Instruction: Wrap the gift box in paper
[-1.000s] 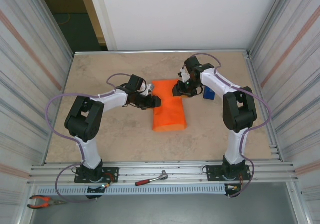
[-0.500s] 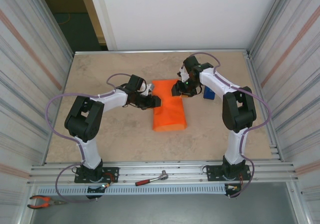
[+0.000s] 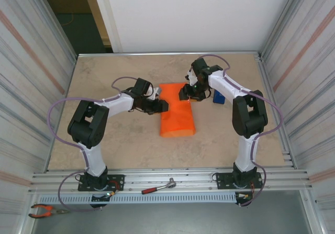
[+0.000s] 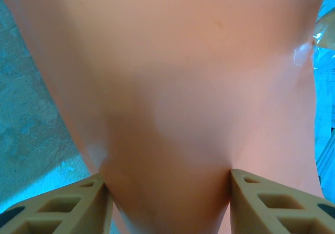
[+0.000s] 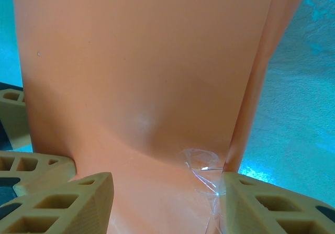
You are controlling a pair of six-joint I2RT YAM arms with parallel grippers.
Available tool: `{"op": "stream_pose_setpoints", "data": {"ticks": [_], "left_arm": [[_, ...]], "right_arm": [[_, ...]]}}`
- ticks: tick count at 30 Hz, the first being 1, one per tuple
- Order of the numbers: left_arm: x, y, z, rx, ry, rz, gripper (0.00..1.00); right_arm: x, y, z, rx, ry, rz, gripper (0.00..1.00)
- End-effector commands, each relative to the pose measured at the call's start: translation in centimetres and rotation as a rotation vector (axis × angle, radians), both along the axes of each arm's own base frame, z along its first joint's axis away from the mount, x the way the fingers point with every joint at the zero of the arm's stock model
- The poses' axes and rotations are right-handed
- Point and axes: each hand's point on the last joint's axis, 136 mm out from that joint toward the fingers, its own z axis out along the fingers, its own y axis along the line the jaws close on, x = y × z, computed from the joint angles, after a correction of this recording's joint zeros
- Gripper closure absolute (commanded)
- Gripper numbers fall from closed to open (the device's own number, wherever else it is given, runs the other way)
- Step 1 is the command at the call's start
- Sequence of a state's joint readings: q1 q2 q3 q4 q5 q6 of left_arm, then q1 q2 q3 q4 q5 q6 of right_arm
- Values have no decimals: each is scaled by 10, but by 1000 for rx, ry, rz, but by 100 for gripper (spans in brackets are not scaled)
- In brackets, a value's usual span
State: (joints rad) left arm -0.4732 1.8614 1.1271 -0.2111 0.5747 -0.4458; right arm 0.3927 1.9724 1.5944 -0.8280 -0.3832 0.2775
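Beige stone-look tabletop [image 3: 115, 145] is enclosed by ribbed metal walls [image 3: 31, 77] and a white back panel [image 3: 188, 14]. At table centre the paper [image 3: 177, 116], bright orange, is folded into an oblong bundle. Its long axis is laid near to far, one short end towards the arm bases. Its left edge is pinched by the left gripper [image 4: 167, 187]. The far right corner is straddled by the right gripper [image 5: 166, 187]; whether it is squeezed cannot be told.

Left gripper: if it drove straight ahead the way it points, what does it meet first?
The paper. The left gripper has the orange fold between its fingers, touching both, so any advance pushes straight into it. What lies under the paper there can't be seen.
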Motion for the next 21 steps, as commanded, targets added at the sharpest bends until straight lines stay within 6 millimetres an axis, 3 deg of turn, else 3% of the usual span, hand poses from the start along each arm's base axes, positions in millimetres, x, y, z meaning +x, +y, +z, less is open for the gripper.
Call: {"op": "stream_pose_setpoints", "data": {"ticks": [1,21], "left_arm": [[-53,52,-76,296,227,31,46],[-54,52,-77,295,228,32,47]], "right_arm": [[3,-5,-3,-49,-3,-1,44],[6,-11,-12,-105,10,-51,41]]}}
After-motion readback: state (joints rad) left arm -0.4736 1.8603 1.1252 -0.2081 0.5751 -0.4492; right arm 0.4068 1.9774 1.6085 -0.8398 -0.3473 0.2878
